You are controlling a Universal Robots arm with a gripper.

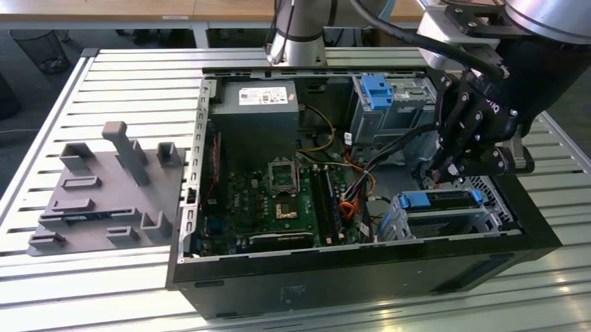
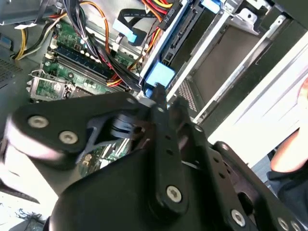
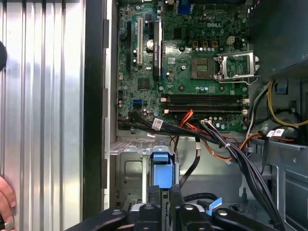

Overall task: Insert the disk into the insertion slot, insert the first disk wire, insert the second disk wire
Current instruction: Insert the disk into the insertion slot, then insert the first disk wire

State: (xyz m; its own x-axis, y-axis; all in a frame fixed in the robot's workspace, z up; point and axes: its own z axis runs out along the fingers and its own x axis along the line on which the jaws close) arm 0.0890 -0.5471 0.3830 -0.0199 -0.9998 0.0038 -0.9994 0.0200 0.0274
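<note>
The disk (image 1: 441,201), a drive in a bright-blue carrier, lies inside the insertion slot (image 1: 491,197), the low mesh-walled cage at the case's corner on the exterior view's right. My gripper (image 1: 443,174) hangs just above the disk's inner end. In both wrist views the black fingers (image 3: 153,195) stand close together, partly open and closing, with their tips at the carrier's blue end (image 3: 161,171) (image 2: 159,77). I see nothing between them. A loose black flat wire with a blue plug (image 2: 130,34) (image 3: 214,204) lies beside the slot, apart from the disk.
Black, orange and red cables (image 3: 211,139) cross from the motherboard (image 1: 277,200) towards the slot. A taller grey cage with a blue latch (image 1: 378,93) stands behind. A grey fixture plate (image 1: 102,194) lies left of the case. A person's hand (image 3: 5,202) is near the case's edge.
</note>
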